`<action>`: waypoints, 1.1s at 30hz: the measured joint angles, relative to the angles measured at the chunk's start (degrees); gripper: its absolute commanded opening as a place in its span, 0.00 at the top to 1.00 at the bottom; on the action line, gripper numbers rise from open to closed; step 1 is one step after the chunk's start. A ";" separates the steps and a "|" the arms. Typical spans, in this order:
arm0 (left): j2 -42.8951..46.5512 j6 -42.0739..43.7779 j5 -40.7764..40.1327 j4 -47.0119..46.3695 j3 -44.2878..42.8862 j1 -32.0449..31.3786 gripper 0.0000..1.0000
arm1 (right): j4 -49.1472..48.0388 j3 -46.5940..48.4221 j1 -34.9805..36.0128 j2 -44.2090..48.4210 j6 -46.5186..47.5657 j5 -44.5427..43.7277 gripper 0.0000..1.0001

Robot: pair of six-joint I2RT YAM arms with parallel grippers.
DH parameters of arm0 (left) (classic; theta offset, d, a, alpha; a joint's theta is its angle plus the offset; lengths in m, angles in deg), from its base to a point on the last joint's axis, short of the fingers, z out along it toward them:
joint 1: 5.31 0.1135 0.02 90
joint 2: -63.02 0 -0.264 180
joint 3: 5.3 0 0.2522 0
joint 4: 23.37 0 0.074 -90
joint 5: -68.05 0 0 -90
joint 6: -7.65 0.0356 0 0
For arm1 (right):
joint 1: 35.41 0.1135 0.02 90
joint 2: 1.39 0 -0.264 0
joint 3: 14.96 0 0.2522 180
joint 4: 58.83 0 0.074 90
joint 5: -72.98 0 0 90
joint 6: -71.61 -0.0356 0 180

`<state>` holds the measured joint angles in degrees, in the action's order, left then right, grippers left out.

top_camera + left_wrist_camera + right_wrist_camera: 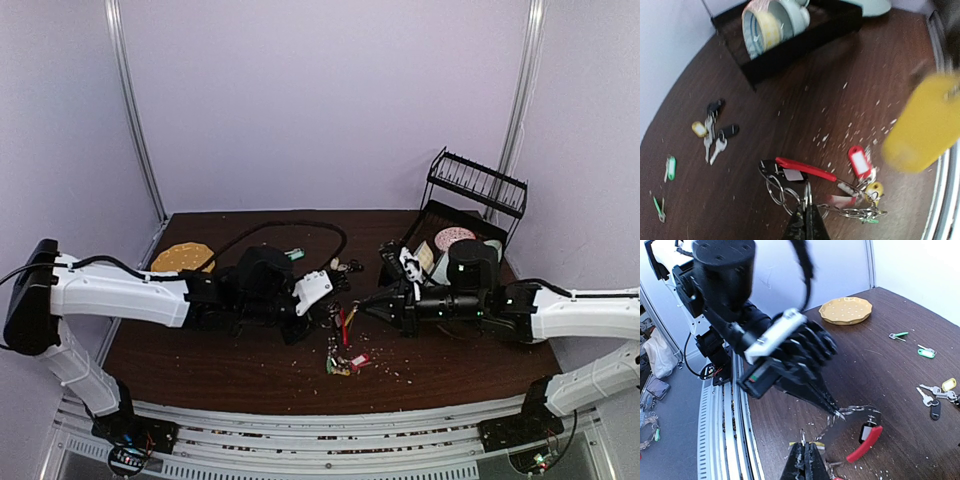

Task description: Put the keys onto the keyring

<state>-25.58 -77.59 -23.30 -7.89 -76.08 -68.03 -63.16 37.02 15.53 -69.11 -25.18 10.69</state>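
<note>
The keyring, a red arc [805, 169] joined to a silver chain of rings, lies at the table's middle [345, 325]. My left gripper [807, 202] is shut on one silver ring of that chain; it shows pinching the chain in the right wrist view [838, 415]. A red-tagged key [859, 161] and other keys [340, 364] hang on the chain's far end. My right gripper [806, 444] is shut on the small ring of a yellow-tagged key [927, 125], held just above the table beside the red arc [865, 442].
A bunch of black-headed keys [715, 130] and two green-tagged keys [671, 167] [659, 207] lie further back. A yellow plate [183, 257] is at the back left. A black dish rack with cups and dishes stands at the back right. A black cable [290, 228] loops behind.
</note>
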 measured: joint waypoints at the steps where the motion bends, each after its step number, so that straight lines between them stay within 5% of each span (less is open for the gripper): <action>1: -1.31 -0.59 -0.11 1.46 0.02 0.52 1.00 | 0.68 -0.42 -0.37 0.90 0.17 -0.22 1.00; 6: -7.10 -2.93 0.09 7.56 0.46 5.42 1.00 | 3.08 -2.29 -1.88 2.97 0.15 -0.50 1.00; 18: -14.27 -3.54 6.23 10.38 -1.09 5.38 0.97 | 3.87 -2.86 -2.19 1.81 -0.70 0.00 1.00; 26: -13.46 -3.85 6.67 1.31 5.05 5.77 0.76 | 3.87 -2.86 -2.19 1.77 -0.70 0.44 1.00; 33: -8.59 -3.80 7.45 -9.92 15.69 5.79 0.69 | 3.87 -2.86 -2.19 1.75 -0.94 1.05 1.00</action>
<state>-34.16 -81.40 -15.84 -17.82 -60.39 -62.24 -59.29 34.16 13.35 -67.36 -26.12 11.73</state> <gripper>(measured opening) 0.288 0.009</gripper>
